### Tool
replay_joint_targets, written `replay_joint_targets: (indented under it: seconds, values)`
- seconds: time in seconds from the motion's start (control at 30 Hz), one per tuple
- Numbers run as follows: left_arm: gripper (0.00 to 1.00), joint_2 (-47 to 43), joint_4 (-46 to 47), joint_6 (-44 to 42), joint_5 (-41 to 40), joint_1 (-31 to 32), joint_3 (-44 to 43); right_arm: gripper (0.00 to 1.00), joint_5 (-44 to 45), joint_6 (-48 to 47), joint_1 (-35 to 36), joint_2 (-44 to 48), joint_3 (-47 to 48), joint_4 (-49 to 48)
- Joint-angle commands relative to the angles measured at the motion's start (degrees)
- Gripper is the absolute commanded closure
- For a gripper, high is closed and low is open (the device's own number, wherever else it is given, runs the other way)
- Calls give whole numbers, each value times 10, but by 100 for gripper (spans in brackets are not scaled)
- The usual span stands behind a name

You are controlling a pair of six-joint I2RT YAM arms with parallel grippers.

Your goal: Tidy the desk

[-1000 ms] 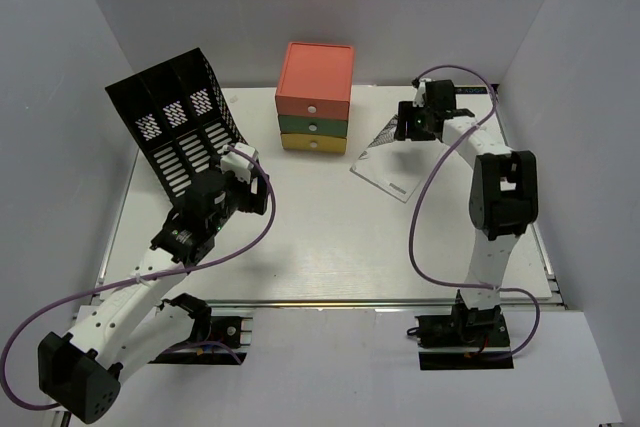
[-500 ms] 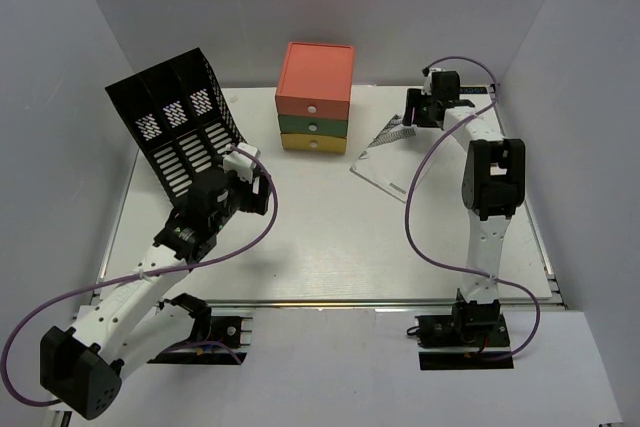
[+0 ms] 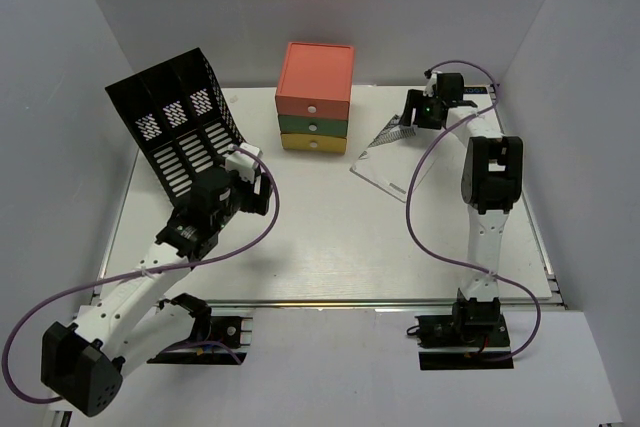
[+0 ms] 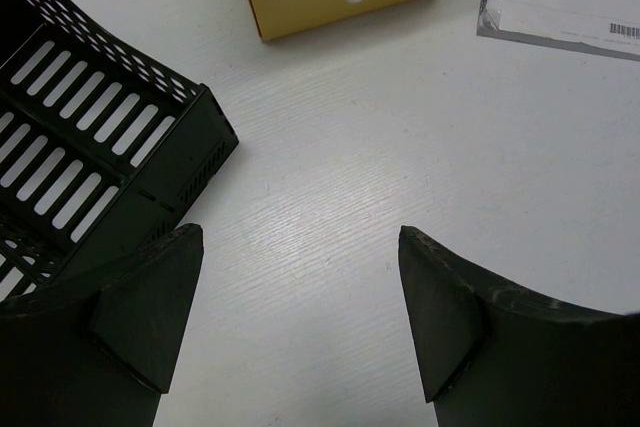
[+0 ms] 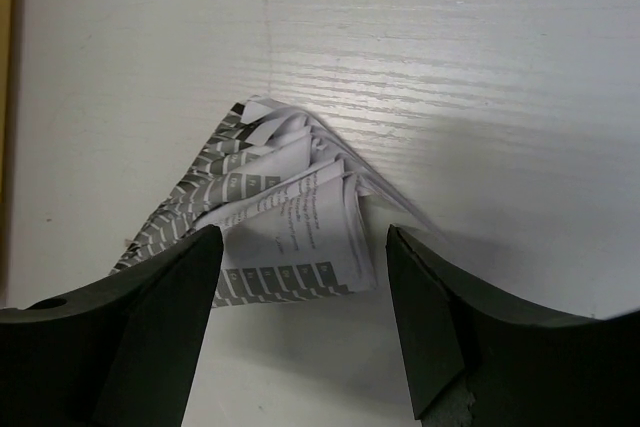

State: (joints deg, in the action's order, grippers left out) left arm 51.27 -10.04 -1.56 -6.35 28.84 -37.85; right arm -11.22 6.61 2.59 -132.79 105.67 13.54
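White desk (image 3: 330,237) with black file rack (image 3: 180,137), drawer unit (image 3: 315,97), booklet (image 3: 380,165)

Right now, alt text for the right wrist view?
The right pincer is open, its two dark fingers framing the fanned, curled pages of a printed booklet lying on the white desk.
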Motion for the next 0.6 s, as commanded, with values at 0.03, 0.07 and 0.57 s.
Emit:
replay_joint_targets:
  seconds: [0.03,0.07,0.57]
  values:
    - [12,5,7,-4,6,2,4,28,-46,24,-13,-23,39,-6]
    - [12,6,7,-5,8,2,4,28,-52,29,-13,-31,46,-3]
    - [12,13,7,-8,11,2,5,89,-155,60,-44,-57,40,-3]
